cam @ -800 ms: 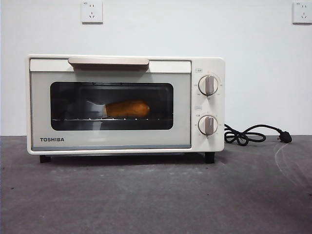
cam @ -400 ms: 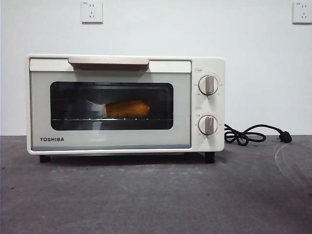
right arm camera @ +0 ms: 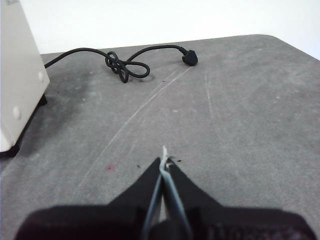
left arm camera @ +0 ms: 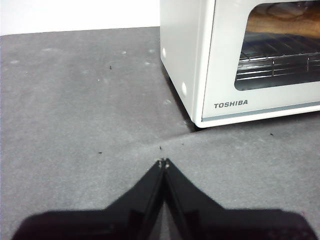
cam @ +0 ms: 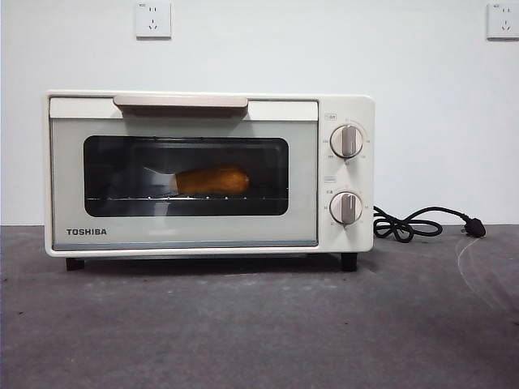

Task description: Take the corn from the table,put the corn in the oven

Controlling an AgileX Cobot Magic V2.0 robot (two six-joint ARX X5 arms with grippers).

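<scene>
The corn point(cam: 211, 180) lies on the wire rack inside the cream-white TOSHIBA oven point(cam: 186, 235), seen through the dark glass of the closed door; a part of it also shows as the orange corn point(left arm camera: 282, 22) in the left wrist view. The oven point(left arm camera: 200, 60) stands on the dark grey table point(cam: 259, 324). My left gripper point(left arm camera: 163, 162) is shut and empty, low over the table off the oven's front left corner. My right gripper point(right arm camera: 164, 159) is shut with nothing in it, over the table to the right of the oven point(right arm camera: 17, 75). Neither arm shows in the front view.
The oven's black power cord point(cam: 413, 225) lies coiled on the table to its right, with the plug point(right arm camera: 189, 57) at its end. Two wall sockets point(cam: 152, 19) sit on the white wall behind. Pale scratches point(right arm camera: 140, 110) mark the table's right side.
</scene>
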